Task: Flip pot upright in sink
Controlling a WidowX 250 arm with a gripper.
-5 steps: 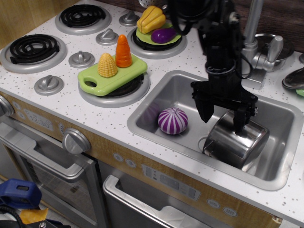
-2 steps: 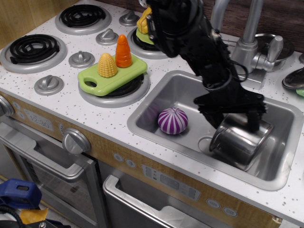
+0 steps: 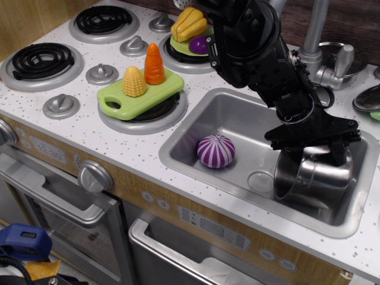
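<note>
Observation.image shows the gripper clamped on the rim of the pot, which lies tipped on its side at the right end of the sink, just beside the drain. A striped ball lies at the sink's left, apart from the pot.

I'm at a toy kitchen: coil burners, oven knobs, sink, plastic veg on green board.
</note>
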